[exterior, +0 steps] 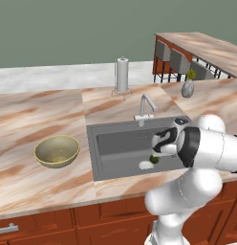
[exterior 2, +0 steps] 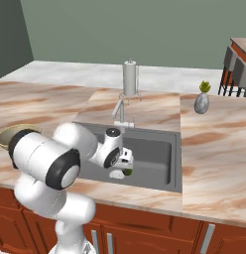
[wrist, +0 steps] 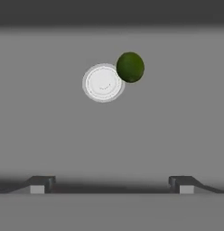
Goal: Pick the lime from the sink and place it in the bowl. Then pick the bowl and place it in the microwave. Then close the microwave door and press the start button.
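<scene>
Lying in the sink [exterior: 115, 143], dark green lime [wrist: 130, 67] touching the drain's rim; sitting upright on the counter left of the sink, olive-tan bowl [exterior: 57, 150].

The arm [exterior: 206, 153] is glossy white throughout — fat rounded segments that bulge like stacked capsules, some meeting the next at a dark, near-black band that rings the joint [exterior 2: 65, 168]. Toward the wrist the links get slimmer, and the hand [exterior: 164, 142] is white with black patches, topped by a small round cap with a dark face ringed in pale grey. The gripper [wrist: 112, 186] ends in two small dark fingertips [wrist: 40, 184] — blocky, sloped on their outer sides, each with a pale grey square pad on its face
</scene>
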### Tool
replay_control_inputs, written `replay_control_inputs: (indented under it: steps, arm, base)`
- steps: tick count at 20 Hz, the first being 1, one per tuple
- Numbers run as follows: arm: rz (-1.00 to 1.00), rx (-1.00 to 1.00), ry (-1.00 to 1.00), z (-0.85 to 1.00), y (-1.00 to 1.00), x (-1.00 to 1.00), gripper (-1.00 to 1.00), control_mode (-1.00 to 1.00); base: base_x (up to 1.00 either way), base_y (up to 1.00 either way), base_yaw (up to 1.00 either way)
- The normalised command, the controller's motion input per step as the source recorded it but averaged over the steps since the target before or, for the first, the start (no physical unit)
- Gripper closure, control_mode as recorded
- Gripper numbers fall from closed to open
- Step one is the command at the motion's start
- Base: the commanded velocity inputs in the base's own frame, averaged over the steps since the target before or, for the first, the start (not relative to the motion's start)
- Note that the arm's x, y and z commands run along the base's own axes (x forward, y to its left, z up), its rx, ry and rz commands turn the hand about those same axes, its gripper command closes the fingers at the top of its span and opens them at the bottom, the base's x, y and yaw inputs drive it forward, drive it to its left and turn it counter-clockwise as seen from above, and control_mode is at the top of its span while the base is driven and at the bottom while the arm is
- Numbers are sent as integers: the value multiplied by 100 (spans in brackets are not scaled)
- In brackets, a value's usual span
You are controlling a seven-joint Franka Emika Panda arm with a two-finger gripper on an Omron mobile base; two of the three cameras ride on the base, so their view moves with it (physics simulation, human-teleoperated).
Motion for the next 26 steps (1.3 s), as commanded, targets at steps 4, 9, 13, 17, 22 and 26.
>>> replay_control_inputs:
  steps: [4,9,13,17,22,26]
  arm:
    - [0,0,5,-26,-15,35,-100,-100]
    - [1,0,1,-33,-2,50,-100,-100]
    - [5,0,0,-46,-3,52,-100,-100]
    - [5,0,0,-44,-12,46,-100,-100]
    - [5,0,0,-43,-10,42,-100,-100]
    - [3,0,0,-44,-5,44,-100,-100]
  base:
    - [0,0,0]
    - [0,0,0]
    - [0,0,0]
    - [0,0,0]
    - [0,0,0]
    - [0,0,0]
